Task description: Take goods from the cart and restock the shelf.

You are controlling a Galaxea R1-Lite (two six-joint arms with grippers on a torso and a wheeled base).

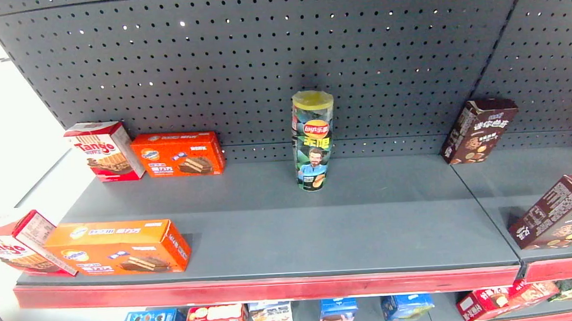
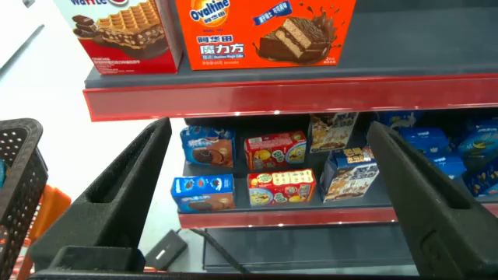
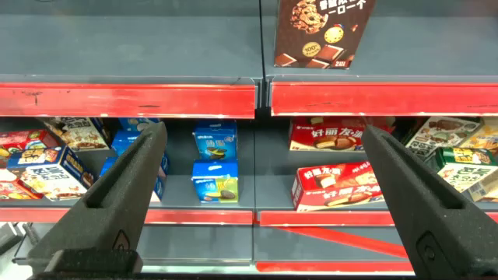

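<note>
A tall round chips can (image 1: pixel 314 140) stands upright on the grey shelf (image 1: pixel 280 229), near the middle and toward the perforated back panel, well apart from the other goods. It has a yellow lid, a dark printed body with a red and yellow logo, and a drawn man in a blue shirt low on its side.

To its left stand a red wafer box (image 1: pixel 104 150) and, just beside it, an orange wafer box (image 1: pixel 178 154). A second orange box (image 1: pixel 119 247) lies at the front edge. A brown cookie box (image 1: pixel 478 131) leans at the back on the right.

The left claw (image 2: pixel 268 132) is spread wide and holds nothing, in front of a lower shelf with small boxes. The right claw (image 3: pixel 264 132) is also wide and empty, below the red shelf edge
</note>
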